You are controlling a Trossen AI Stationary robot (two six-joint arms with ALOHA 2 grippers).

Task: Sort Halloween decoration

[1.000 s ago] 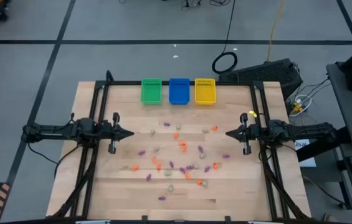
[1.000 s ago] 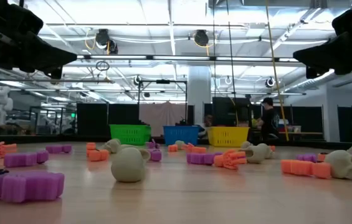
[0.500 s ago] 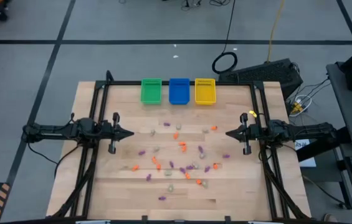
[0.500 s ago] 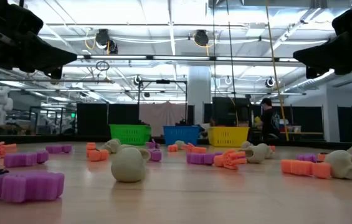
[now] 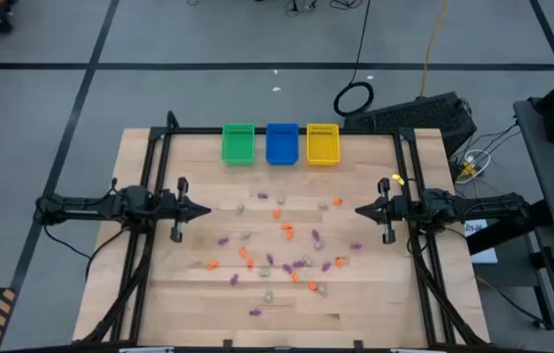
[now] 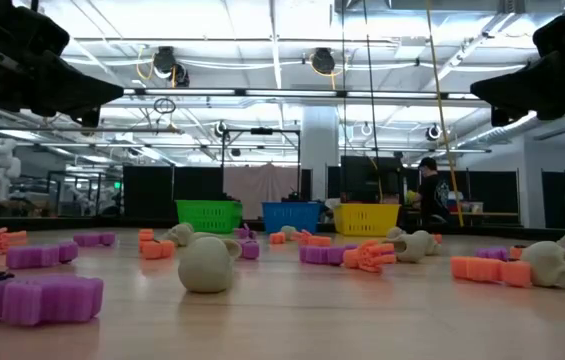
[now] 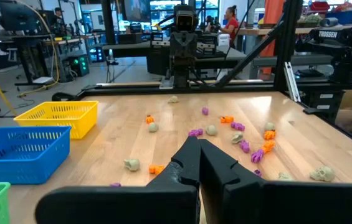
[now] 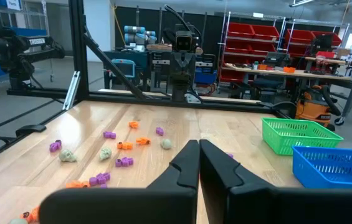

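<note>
high view: left end effector [image 5: 204, 210] and right end effector [image 5: 360, 210] clenched, empty, hovering at worktop [image 5: 178, 294] sides; halloween decoration [image 5: 286, 231] scattered between them, near of green bin [image 5: 238, 143], blue bin [image 5: 281, 143], yellow bin [image 5: 323, 143].
low view: trinkets lie on worktop.
wrist views: fingers pressed together.

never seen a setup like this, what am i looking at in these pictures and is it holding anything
It is a robot with two dark arms at a wooden table. One picture looks straight down, one looks level along the tabletop, and two come from cameras on the wrists. The left gripper and right gripper hang at opposite sides, both shut and holding nothing. Scattered between them are small Halloween trinkets in orange, purple and pale beige. At the far edge stand a green bin, a blue bin and a yellow bin.
</note>
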